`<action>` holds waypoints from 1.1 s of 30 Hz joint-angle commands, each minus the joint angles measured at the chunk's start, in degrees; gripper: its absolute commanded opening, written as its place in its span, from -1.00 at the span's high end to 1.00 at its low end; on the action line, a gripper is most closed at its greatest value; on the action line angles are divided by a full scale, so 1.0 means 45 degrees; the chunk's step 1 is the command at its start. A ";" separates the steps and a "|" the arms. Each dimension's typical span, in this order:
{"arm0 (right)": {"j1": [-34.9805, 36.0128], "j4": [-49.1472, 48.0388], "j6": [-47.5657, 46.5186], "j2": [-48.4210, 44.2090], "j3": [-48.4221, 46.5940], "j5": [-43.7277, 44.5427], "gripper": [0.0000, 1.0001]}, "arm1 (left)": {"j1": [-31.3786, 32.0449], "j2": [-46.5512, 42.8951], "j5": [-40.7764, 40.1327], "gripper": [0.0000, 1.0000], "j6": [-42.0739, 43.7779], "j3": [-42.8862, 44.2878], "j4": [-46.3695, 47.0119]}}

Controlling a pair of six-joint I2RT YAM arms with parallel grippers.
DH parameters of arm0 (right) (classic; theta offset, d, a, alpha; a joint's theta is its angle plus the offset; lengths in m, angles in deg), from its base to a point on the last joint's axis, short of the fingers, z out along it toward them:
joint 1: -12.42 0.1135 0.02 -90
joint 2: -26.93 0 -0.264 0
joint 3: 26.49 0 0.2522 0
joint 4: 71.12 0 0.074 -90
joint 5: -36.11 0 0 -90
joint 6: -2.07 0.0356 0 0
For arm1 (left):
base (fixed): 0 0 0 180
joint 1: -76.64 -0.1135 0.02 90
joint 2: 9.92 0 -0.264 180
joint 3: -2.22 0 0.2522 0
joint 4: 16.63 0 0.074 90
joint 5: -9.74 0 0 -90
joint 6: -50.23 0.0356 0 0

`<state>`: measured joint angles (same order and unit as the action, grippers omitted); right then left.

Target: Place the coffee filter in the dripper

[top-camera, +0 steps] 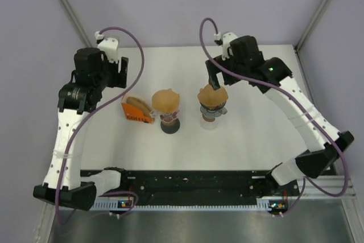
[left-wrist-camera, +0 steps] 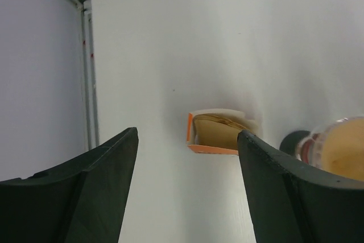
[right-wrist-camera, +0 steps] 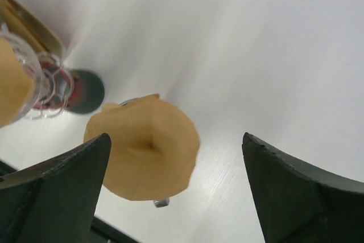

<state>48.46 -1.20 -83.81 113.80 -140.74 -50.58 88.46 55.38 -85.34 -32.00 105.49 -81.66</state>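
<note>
Right pincer (right-wrist-camera: 175,140) hangs wide open and empty directly above a brown coffee filter (right-wrist-camera: 145,152), which sits mouth-up in the clear dripper (top-camera: 211,113) near the middle of the white worktop (top-camera: 244,146). From the wrist camera the paper cone lies straight below and between the two dark fingers, touching neither. Its axis runs vertically, point down into the glass, with a crease showing at its centre. A sliver of the dripper's rim peeks out around the paper's edge, so the filter seems placed, though perhaps riding a little high.

The right arm is much the nearer to this dripper. The left pincer (left-wrist-camera: 187,134) stands back at the far left of the worktop, less widely spread and holding nothing, facing an orange box (top-camera: 136,112) of spare filters.

By count: two arms, two drippers, two seated filters, one box. The second dripper (top-camera: 169,116), on a dark base, stands just left of the first and carries a second filter (top-camera: 165,99). What remains is probably a clean lift straight up, clear of the paper.
</note>
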 commanded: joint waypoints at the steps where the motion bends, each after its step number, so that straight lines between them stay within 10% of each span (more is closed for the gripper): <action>1: -0.1128 -0.2729 0.0139 -0.2406 0.0569 0.1255 -0.98 | -0.1821 0.0451 0.0526 -0.54 -0.0398 -0.0942 0.2284; 11: -0.7340 -0.8763 0.3011 -0.4480 0.6524 -0.1871 -0.98 | -0.5474 0.0568 0.1578 -0.61 -0.1688 -0.4457 0.6738; 33: -0.7792 -1.6168 0.1273 -0.3152 1.3988 -0.0658 -0.97 | -0.6258 -0.0800 0.3101 -0.71 -0.3014 -1.2078 1.4360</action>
<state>14.01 -64.63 -76.38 99.86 -80.31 -53.14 60.46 53.55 -74.78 -42.12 52.73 -24.35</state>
